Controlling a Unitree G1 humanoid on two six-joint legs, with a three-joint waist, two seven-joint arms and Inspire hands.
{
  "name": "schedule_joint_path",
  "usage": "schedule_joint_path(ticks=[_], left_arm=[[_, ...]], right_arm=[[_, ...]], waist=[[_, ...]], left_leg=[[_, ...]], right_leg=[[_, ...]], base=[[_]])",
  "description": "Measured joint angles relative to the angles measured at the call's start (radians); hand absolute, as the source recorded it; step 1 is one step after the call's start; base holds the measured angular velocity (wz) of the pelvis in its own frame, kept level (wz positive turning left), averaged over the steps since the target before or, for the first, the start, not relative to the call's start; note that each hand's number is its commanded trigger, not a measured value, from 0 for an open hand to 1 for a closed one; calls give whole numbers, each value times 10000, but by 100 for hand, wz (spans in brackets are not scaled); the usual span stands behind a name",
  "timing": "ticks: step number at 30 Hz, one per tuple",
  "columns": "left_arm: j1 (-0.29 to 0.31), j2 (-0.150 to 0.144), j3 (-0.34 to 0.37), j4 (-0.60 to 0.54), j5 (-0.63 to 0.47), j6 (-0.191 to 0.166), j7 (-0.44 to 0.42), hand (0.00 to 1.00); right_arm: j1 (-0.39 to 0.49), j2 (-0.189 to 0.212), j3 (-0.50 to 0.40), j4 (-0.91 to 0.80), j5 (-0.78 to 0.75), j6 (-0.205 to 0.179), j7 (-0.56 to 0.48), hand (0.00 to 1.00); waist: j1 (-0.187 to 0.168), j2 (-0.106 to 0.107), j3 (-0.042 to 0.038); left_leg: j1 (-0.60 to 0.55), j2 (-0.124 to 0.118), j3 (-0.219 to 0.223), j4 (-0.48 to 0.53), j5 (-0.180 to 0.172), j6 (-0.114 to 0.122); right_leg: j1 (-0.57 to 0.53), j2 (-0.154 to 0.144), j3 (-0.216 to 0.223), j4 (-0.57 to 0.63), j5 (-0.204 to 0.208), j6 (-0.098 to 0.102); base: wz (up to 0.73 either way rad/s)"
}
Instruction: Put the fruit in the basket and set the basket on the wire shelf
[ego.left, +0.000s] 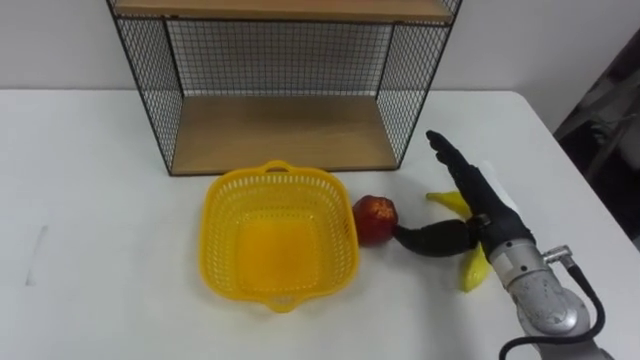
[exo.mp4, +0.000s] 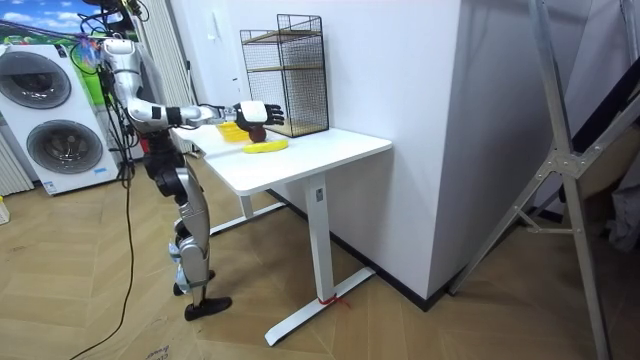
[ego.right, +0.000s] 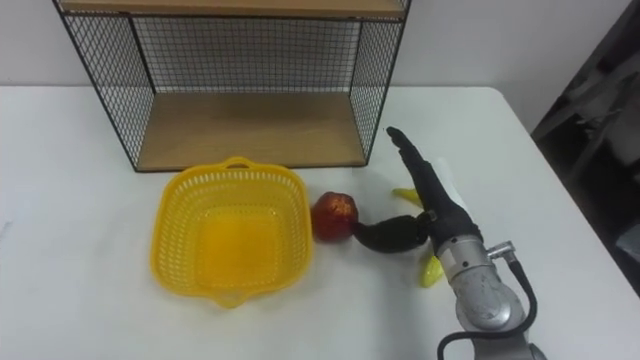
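One straight-fingered right hand (ego.left: 486, 208) beside red fruit (ego.left: 376, 219)

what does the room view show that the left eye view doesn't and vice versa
Room view: the robot standing at the long side of the table, two washing machines behind it, the wooden floor. Left eye view: the yellow basket with no fruit inside, the open right hand with its thumb by the apple beside the basket. Both: the table, the wire shelf, the banana below the hand.
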Motion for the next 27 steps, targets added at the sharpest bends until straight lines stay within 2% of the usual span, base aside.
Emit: schedule_joint_path(ticks=[9, 16, 19, 27], left_arm=[[11, 203, -108, -304, -51, 12, 250, 0], [66, 209, -238, -687, 5, 36, 299, 0], [77, 206, -243, -787, 1, 48, 300, 0], [144, 206, -244, -789, 4, 62, 271, 0]], right_arm=[[-43, -19, 509, 6, 21, 17, -68, 0], [-43, -19, 794, 5, 13, 139, 354, 0], [-43, -19, 813, 5, -16, 306, 519, 0], [-45, 4, 1140, 3, -595, 324, 1013, 0]], waist=[[28, -52, 25], [126, -9, 18], [227, 22, 10], [250, 95, 3]], left_leg=[[-62, 7, -88, 69, 2, 1], [-63, -1, -93, 65, 1, 0], [-64, 2, -107, 66, 1, -1], [-76, -4, -126, 77, 2, -1]], right_leg=[[10, -22, -88, -14, 0, 0], [3, -8, -93, -12, 0, 0], [5, -2, -97, -12, 1, -1], [20, -13, -110, -13, 1, -1]], base=[[3], [0], [0], [0]])
